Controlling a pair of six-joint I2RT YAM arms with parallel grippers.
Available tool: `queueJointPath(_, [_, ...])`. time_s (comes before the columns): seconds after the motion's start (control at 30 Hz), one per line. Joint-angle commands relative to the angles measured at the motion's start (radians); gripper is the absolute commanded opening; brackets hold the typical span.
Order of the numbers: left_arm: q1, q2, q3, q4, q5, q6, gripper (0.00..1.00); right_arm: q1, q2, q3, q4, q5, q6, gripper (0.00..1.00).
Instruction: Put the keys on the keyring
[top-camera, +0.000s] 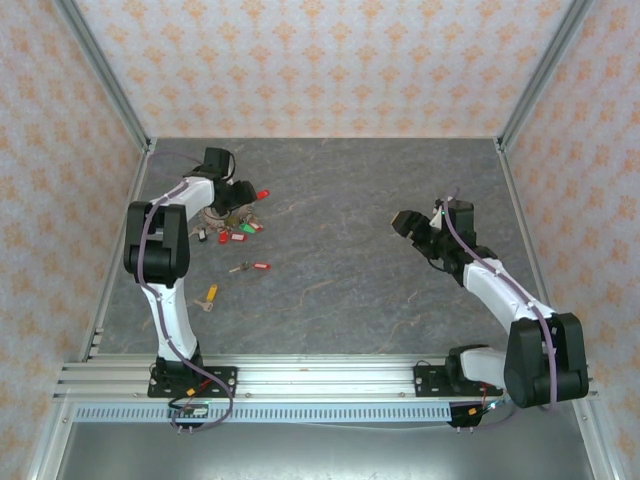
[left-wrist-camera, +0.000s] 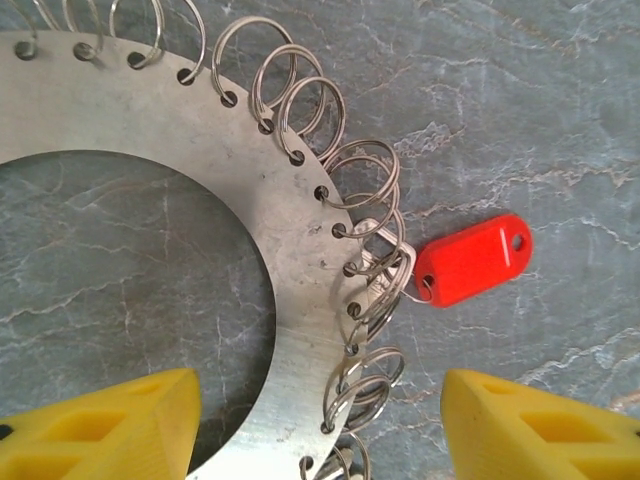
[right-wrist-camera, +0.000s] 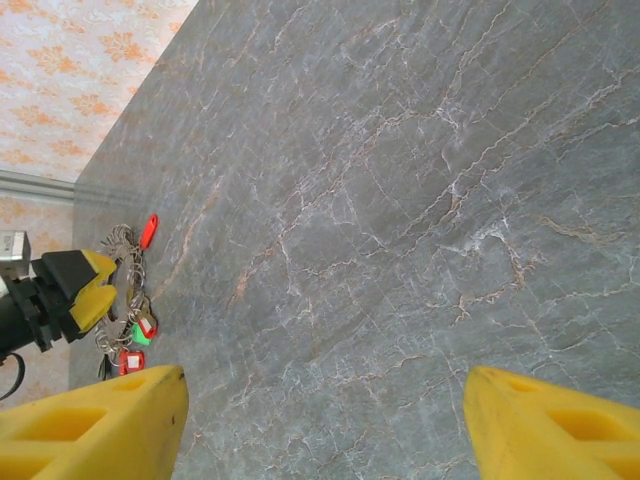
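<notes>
The keyring (left-wrist-camera: 200, 130) is a flat grey metal ring lying on the table, with small holes along its rim that carry wire split rings (left-wrist-camera: 365, 190). One red key tag (left-wrist-camera: 475, 260) hangs from a split ring on its right side. My left gripper (left-wrist-camera: 320, 430) is open just above it, its yellow fingertips (left-wrist-camera: 100, 430) on either side of the ring's band, not touching it. In the top view the left gripper (top-camera: 238, 200) is at the back left over a cluster of keys (top-camera: 238, 228) with red and green heads. My right gripper (right-wrist-camera: 325, 420) is open over bare table, holding nothing.
A loose key with a red head (top-camera: 255, 267) and one with a yellow head (top-camera: 210, 294) lie nearer the front left. The right gripper (top-camera: 403, 222) hovers mid-right. Patterned walls enclose the grey marbled table (top-camera: 340, 190) on three sides.
</notes>
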Motion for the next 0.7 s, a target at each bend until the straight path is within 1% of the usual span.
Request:
queueJointPath(0.0, [0.002, 0.005, 0.013, -0.047, 0.037, 0.007, 0.62, 0.007, -0.010, -0.009, -0.013, 0.001, 0.014, 0.73])
queueJointPath(0.1, [-0.006, -0.007, -0.024, -0.030, 0.052, 0.006, 0.58, 0.007, -0.003, -0.003, -0.018, 0.000, 0.014, 0.73])
queueJointPath(0.27, [-0.027, -0.014, -0.062, -0.032, 0.059, 0.032, 0.57, 0.010, 0.000, -0.001, -0.020, 0.004, 0.019, 0.73])
queueJointPath(0.33, [-0.031, -0.008, -0.066, -0.044, 0.064, 0.044, 0.52, 0.010, 0.001, -0.001, -0.021, 0.003, 0.019, 0.73])
queueJointPath(0.4, [-0.038, -0.011, -0.077, -0.046, 0.077, 0.050, 0.50, 0.011, 0.004, -0.003, -0.026, 0.001, 0.017, 0.73])
queueJointPath(0.43, [-0.045, -0.018, -0.085, -0.045, 0.080, 0.054, 0.48, 0.012, 0.002, -0.005, -0.025, 0.003, 0.016, 0.73])
queueJointPath(0.53, [-0.080, -0.043, -0.109, -0.043, 0.092, 0.065, 0.46, 0.012, 0.006, -0.011, -0.024, 0.007, 0.013, 0.73])
queueJointPath(0.63, [-0.137, -0.061, -0.130, -0.030, 0.122, 0.059, 0.46, 0.012, 0.019, -0.014, -0.020, 0.004, 0.014, 0.73])
queueJointPath(0.67, [-0.164, -0.062, -0.138, -0.014, 0.148, 0.049, 0.46, 0.013, 0.027, -0.014, -0.017, 0.001, 0.015, 0.73])
